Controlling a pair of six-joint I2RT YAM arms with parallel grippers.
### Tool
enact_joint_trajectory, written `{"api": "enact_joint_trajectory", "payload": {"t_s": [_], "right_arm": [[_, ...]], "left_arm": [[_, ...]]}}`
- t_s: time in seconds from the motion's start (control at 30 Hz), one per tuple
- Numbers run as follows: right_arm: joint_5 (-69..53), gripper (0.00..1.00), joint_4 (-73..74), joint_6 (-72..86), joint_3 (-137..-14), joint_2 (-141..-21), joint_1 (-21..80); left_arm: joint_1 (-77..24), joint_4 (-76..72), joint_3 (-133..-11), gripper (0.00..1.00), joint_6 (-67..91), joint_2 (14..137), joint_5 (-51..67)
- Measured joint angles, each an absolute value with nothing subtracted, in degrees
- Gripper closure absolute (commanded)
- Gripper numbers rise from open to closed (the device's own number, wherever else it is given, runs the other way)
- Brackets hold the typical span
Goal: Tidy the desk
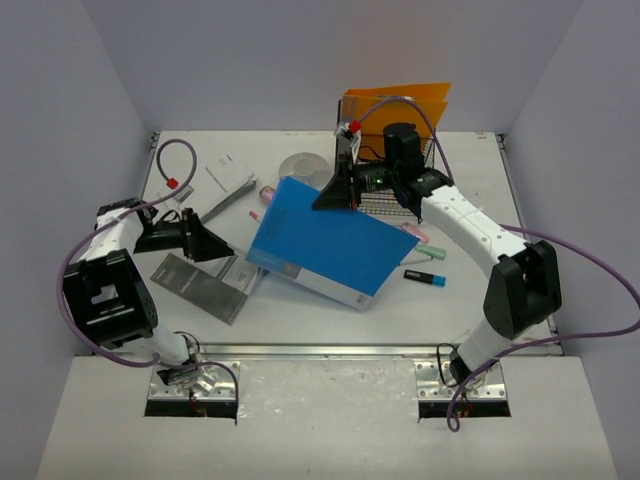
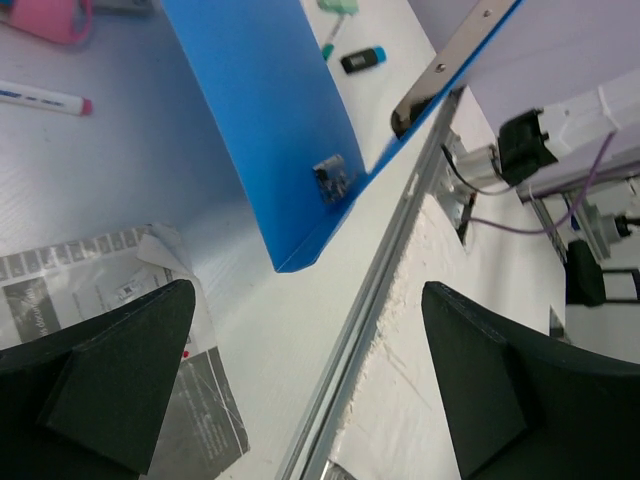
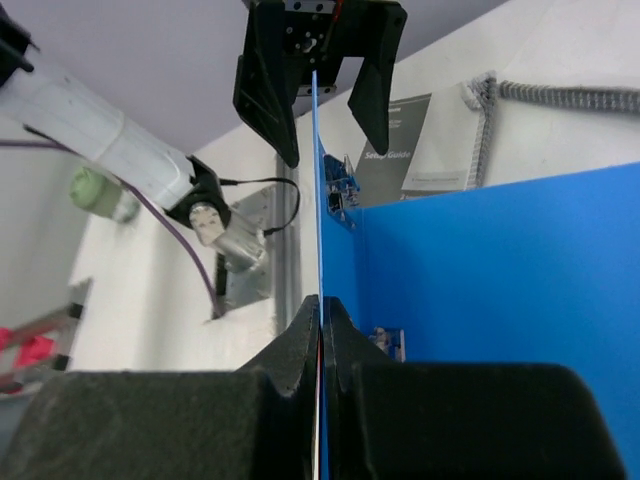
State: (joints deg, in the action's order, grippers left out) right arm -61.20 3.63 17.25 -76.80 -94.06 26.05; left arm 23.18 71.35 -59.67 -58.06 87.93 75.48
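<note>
The desk (image 1: 455,310) is a white tabletop with a silver rail (image 1: 330,350) along its near edge. A blue folder (image 1: 325,245) lies tilted at its middle, with its far edge lifted. My right gripper (image 1: 336,192) is shut on that lifted edge; in the right wrist view the fingertips (image 3: 320,318) pinch the thin cover of the folder (image 3: 480,290). My left gripper (image 1: 214,241) is open and empty, just left of the folder, over a grey booklet (image 1: 200,285). In the left wrist view its gripper (image 2: 310,385) frames the rail (image 2: 370,300), with the folder's corner (image 2: 270,120) ahead.
A wire rack with an orange folder (image 1: 395,105) stands at the back right. A white booklet (image 1: 228,182), a disc (image 1: 300,165) and a pink item (image 1: 268,192) lie at the back. Green (image 1: 432,252) and black-blue (image 1: 425,276) highlighters lie right of the folder. Lavender walls enclose three sides.
</note>
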Motion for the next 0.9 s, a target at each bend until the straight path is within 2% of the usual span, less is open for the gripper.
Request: {"api": "enact_joint_trajectory", "payload": {"t_s": [0.27,0.53,0.9], "right_arm": [[-59.09,1.00,-12.16,39.77,-74.72,-94.08,24.82],[-55.47,1.00,-23.28,55.80,-74.70,-96.22,24.60],[-53.53,1.00,-26.07,62.42,-74.67,-97.81,24.55]], "left_arm": [[25.18,54.92,-53.20,0.03,-42.08,83.24,76.49],[21.77,18.13,-38.70,0.02,-5.40,75.24,75.51],[14.91,-29.99,-21.91,0.00,38.70,68.65,71.86]]}}
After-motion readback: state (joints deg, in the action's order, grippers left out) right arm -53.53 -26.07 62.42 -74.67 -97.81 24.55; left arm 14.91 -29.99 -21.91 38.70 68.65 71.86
